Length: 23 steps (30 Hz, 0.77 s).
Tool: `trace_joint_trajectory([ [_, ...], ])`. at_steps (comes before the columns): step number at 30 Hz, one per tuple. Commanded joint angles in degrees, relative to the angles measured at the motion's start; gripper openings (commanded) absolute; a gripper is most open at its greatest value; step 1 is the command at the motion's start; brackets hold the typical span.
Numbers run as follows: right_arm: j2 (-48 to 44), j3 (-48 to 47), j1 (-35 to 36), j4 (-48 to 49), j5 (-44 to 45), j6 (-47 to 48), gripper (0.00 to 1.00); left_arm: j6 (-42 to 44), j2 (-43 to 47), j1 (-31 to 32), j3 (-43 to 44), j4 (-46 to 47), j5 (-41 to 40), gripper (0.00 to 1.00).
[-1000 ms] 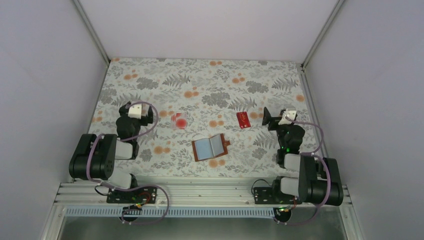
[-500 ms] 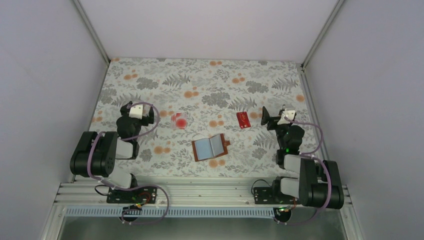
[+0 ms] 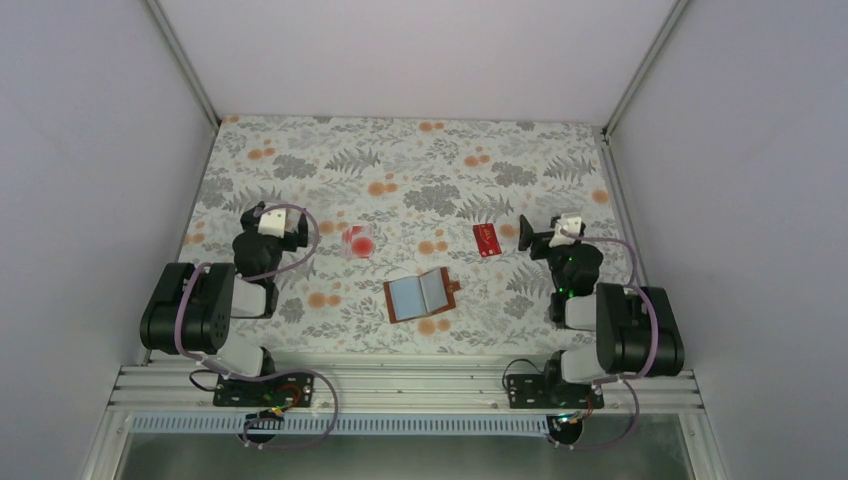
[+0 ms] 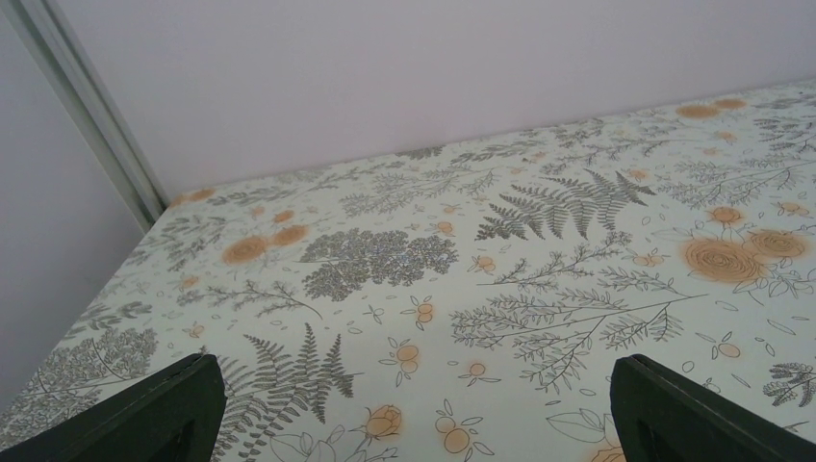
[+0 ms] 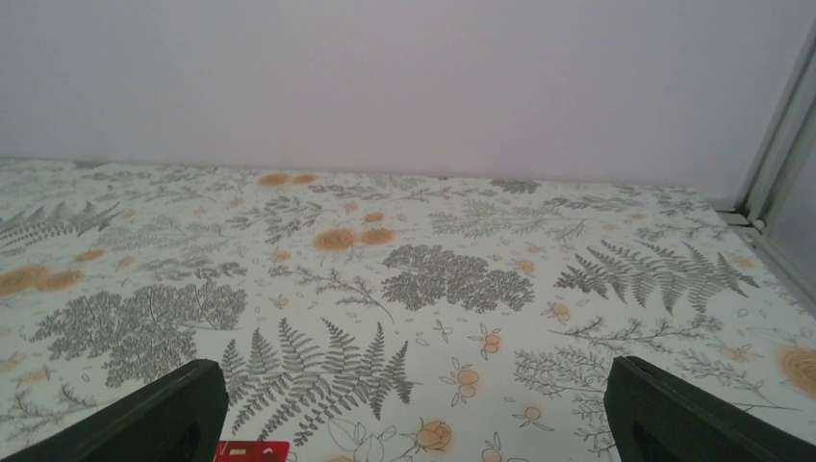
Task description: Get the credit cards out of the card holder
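As you look past the arm bases, you see the card holder (image 3: 421, 294) lying open on the flowery table (image 3: 560, 150). A bit farther lie the blotchy pale card (image 3: 358, 240) and the red card (image 3: 486, 239), both out of it. Off to the sides, the left gripper (image 4: 409, 404) and right gripper (image 5: 414, 404) have jaws wide apart.

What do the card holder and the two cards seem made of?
Card holder: probably leather or imitation, brown, matte; grey-blue sleeves look plastic. Red card: likely plastic, thin, flat. Pale red-blotched card: probably plastic too, too small to confirm.
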<state>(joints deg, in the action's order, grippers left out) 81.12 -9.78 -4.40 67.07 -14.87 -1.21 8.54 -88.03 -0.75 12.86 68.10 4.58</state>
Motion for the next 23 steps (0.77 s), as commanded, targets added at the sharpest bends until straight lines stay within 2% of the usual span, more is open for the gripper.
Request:
trace_joint_trajectory([
  [1, 4.3, -2.9, 0.4, 3.9, -1.1, 2.4, 0.99, 0.0, -0.4, -0.2, 1.0, 2.6, 1.2, 1.0],
  [6, 6.0, -7.5, 0.4, -2.1, -2.4, 2.6, 0.99, -0.1, -0.5, -0.3, 1.1, 2.3, 1.2, 1.0],
  [23, 6.0, -7.6, 0.3, -2.3, -2.2, 2.5, 0.99, -1.0, -0.6, -0.5, 1.7, 1.4, 0.0, 1.0],
])
